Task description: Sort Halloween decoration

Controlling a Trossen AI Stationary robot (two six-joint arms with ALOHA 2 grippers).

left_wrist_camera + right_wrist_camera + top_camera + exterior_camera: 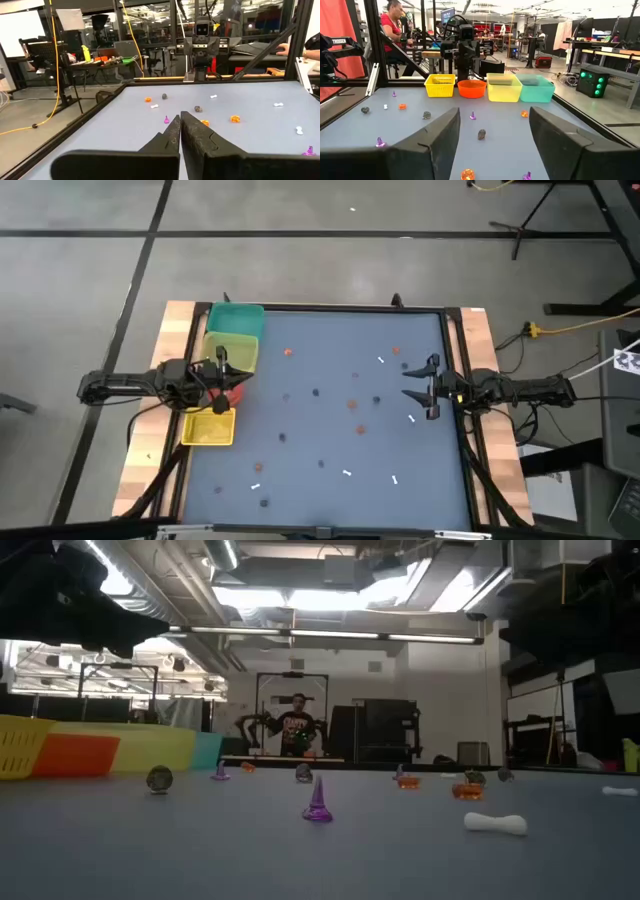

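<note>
The Halloween decoration lies scattered on the blue table top: round orange pieces, dark pieces and thin white sticks. The low view shows a purple cone and a white bone standing and lying on the table. My left gripper is shut above the row of bins at the table's left, with nothing showing between its fingers. My right gripper hangs partly open near the table's right edge, above the trinkets and touching none.
Along the left edge stand a teal bin, a yellow bin, a red-orange bowl and a yellow basket. A black frame and wooden boards border the table. People are in the room beyond it.
</note>
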